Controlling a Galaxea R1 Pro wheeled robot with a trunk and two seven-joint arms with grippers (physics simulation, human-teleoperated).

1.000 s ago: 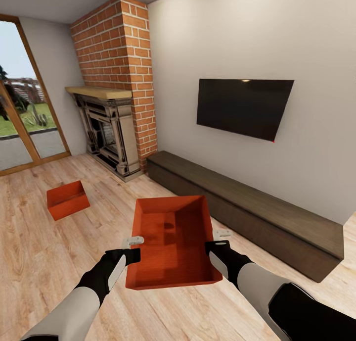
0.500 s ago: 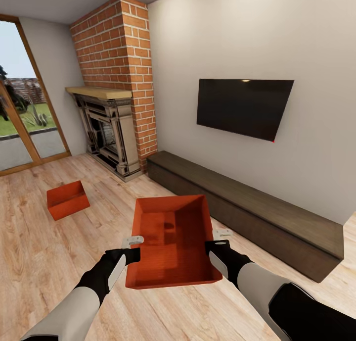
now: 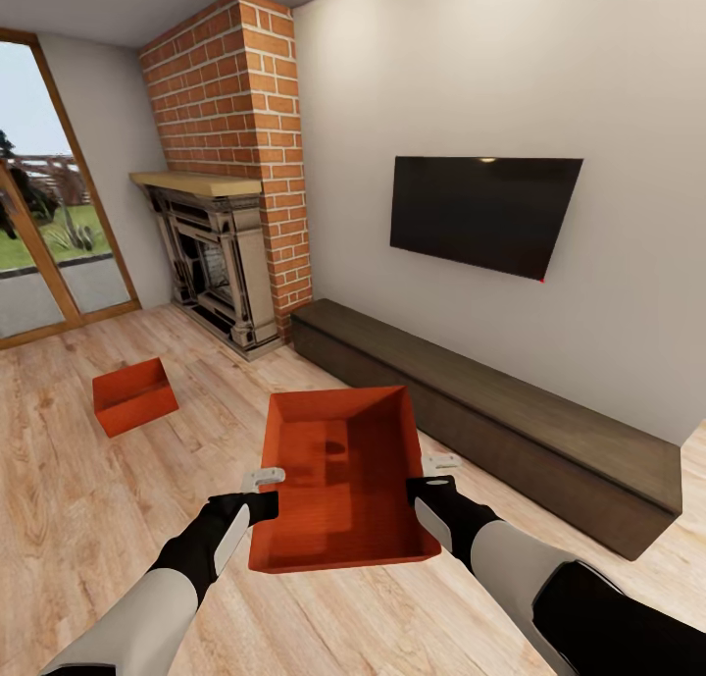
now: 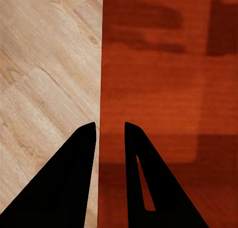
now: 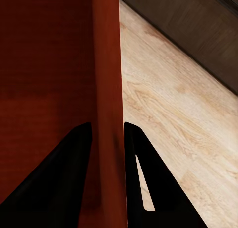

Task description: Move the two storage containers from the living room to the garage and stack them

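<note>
Indoors, in the living room, one orange-red storage container [image 3: 340, 480] is held between both arms above the light wood-plank floor [image 3: 59, 499], open side up and empty. Its left long wall is gripped by the left gripper [image 3: 263, 494]: in the left wrist view the two dark fingers [image 4: 74, 178] are closed on the thin wall edge [image 4: 99, 89], one outside over the planks and one inside over the container's red bottom. The right long wall is clamped likewise by the right gripper [image 3: 431, 480], and in the right wrist view the red wall [image 5: 106, 89] is seen pinched between the fingers [image 5: 144, 183], with planks and a strip of the dark cabinet beyond. Both grips are set near the middle of the container's long walls. A second storage container [image 3: 134, 394], identical in colour and shape, is set directly on the wood floor well apart from the first, toward the glass doors [image 3: 49, 234] at the room's left side. A brick fireplace [image 3: 230, 176] with a pale wooden mantel is seen in the far corner. A dark wall TV [image 3: 480, 210] is mounted on the plain wall, above a long dark low cabinet [image 3: 490, 421] that runs along the wall's foot, just right of the held container.
</note>
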